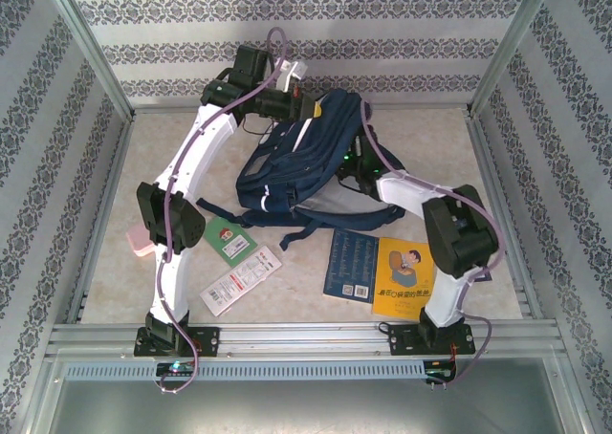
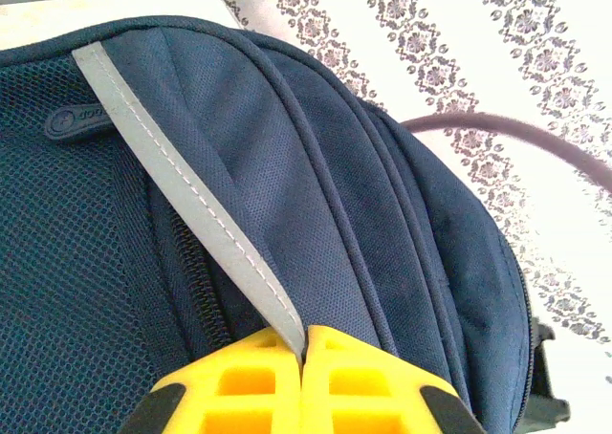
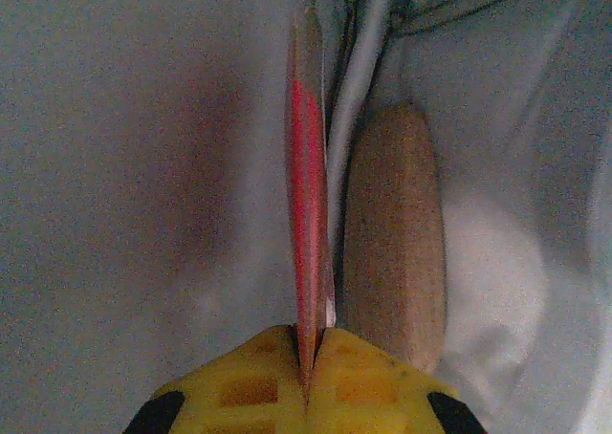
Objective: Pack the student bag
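The student bag (image 1: 292, 162) lies slumped on the far middle of the tabletop (image 1: 430, 138), navy, with its dark straps (image 1: 287, 228) trailing toward the near edge. At its far top end the left tool (image 2: 304, 358) is pinched tight on the grey reflective stripe (image 2: 182, 205) that runs across the bag's fabric, the yellow fingers meeting with only the stripe between them. The right arm reaches into the bag from the right. Against the pale lining (image 3: 115, 166) the right tool (image 3: 308, 358) is clamped on a thin red flat item (image 3: 306, 195) seen edge-on, with a brown cork-like block (image 3: 394, 233) just beside it. Nearer than the straps lie a blue book (image 1: 354, 262) and, touching it, a yellow book (image 1: 404, 276). To the left are a green card (image 1: 229, 241), a white and red packet (image 1: 241, 279), and a pink item (image 1: 139, 238) partly behind the left arm.
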Available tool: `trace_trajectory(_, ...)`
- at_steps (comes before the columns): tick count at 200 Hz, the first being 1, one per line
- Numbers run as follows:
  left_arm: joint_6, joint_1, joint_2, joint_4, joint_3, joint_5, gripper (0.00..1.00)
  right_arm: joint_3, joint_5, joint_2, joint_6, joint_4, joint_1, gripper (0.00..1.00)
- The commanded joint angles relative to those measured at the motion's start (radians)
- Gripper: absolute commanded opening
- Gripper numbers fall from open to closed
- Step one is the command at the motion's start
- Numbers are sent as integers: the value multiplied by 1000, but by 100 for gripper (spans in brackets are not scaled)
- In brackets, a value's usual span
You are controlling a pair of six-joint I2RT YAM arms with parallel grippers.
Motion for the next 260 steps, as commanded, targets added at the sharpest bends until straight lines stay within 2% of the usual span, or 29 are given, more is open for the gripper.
trace_trajectory(1, -32, 18, -38, 180, 19, 83, 0, 83, 86, 85, 51, 56, 48, 8)
trace_trajectory(10, -40, 24, -38, 188, 14, 85, 0, 111, 92, 125, 64, 63, 58, 19)
trace_trajectory(25, -49, 33, -38, 195, 8, 86, 0, 164, 78, 184, 66, 82, 68, 47)
trace_trajectory(36, -54, 40, -38, 199, 2, 85, 0, 187, 77, 195, 44, 66, 71, 62)
trace_trajectory(49, -58, 48, -39, 201, -4, 84, 0, 179, 84, 177, 6, 54, 72, 74)
trace_trajectory(67, -59, 56, -41, 201, -10, 84, 0, 143, 95, 128, -49, 39, 66, 82)
trace_trajectory(103, -62, 63, -32, 202, -12, 80, 0, 57, 50, 12, -140, 42, 40, 89)
trace_trajectory(121, -61, 62, -21, 200, -12, 74, 0, -1, 73, -73, -173, 16, 29, 92)
trace_trajectory(134, -66, 63, -13, 198, -13, 68, 0, -48, 118, -143, -185, -42, 20, 93)
trace_trajectory(155, -76, 63, 1, 201, -16, 62, 0, -118, 281, -274, -220, -220, 10, 94)
trace_trajectory(198, -84, 63, 35, 191, -18, 25, 0, -271, 519, -542, -335, -407, 18, 93)
trace_trajectory(211, -89, 60, 50, 186, -19, 7, 3, -326, 589, -628, -339, -450, 9, 94)
trace_trajectory(243, -123, 42, 102, 205, -14, -14, 6, -422, 603, -799, -361, -509, -23, 93)
trace_trajectory(260, -139, 23, 124, 219, -15, -23, 11, -438, 588, -857, -383, -560, -21, 93)
